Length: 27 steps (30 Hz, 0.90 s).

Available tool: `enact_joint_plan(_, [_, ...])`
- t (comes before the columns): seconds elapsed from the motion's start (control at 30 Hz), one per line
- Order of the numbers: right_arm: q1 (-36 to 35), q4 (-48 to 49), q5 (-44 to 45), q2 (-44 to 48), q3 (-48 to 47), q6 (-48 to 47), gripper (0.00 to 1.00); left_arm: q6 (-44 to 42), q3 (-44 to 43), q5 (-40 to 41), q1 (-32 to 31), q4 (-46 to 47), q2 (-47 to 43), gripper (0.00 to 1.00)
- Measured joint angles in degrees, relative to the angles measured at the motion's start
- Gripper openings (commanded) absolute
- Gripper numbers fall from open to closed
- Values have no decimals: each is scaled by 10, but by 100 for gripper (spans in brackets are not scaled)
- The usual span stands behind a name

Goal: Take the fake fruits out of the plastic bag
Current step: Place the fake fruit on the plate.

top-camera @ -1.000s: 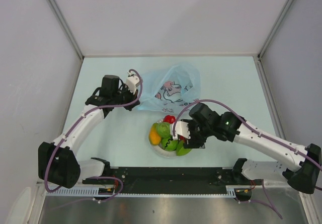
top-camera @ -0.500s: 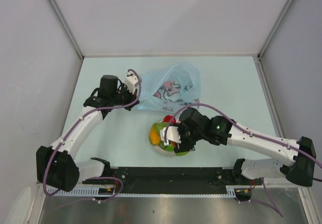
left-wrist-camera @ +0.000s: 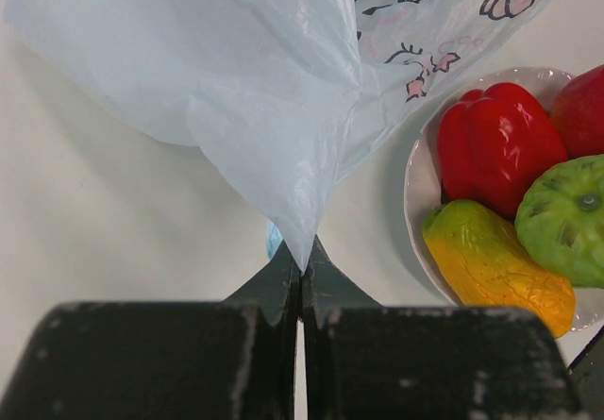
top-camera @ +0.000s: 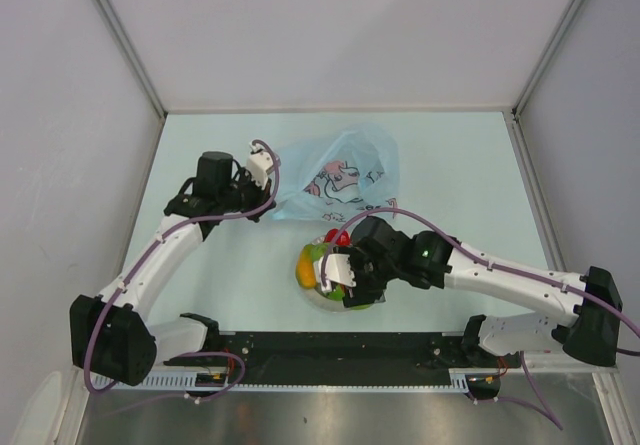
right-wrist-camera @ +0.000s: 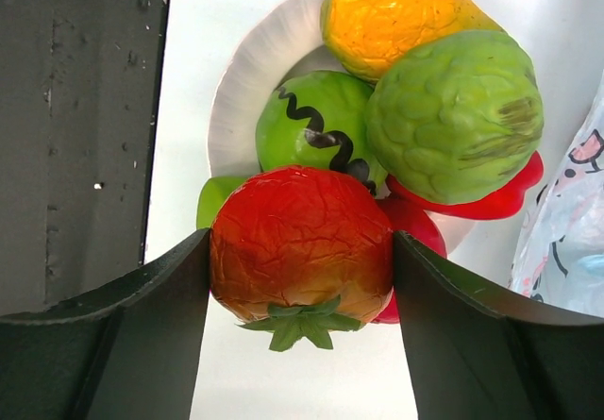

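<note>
Right gripper [right-wrist-camera: 302, 250]: jaws clamped against both sides of 1 red fruit [right-wrist-camera: 300, 222] with a green calyx, positioned over the white plate [right-wrist-camera: 241, 90]. The plate carries an orange-yellow fruit [right-wrist-camera: 396, 9], a bumpy green fruit [right-wrist-camera: 453, 113] and a red pepper [left-wrist-camera: 495, 146]. Beyond it, the plastic bag [top-camera: 340, 175] lies on the table [top-camera: 460, 155], 1 edge pinched in the fully closed left gripper [left-wrist-camera: 302, 283].

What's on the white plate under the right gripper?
A yellow-orange fruit, a bumpy green fruit, a squiggle-marked green fruit and a red pepper; the held red fruit hides whatever lies beneath it.
</note>
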<state>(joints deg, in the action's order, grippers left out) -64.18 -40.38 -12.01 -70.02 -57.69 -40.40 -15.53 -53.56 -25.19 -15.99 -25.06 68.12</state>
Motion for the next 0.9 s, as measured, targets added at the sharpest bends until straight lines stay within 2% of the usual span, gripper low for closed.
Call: enact_joint_plan(0.9, [0, 21, 12, -7, 18, 4, 88, 0, 11, 0, 0, 1, -8, 0])
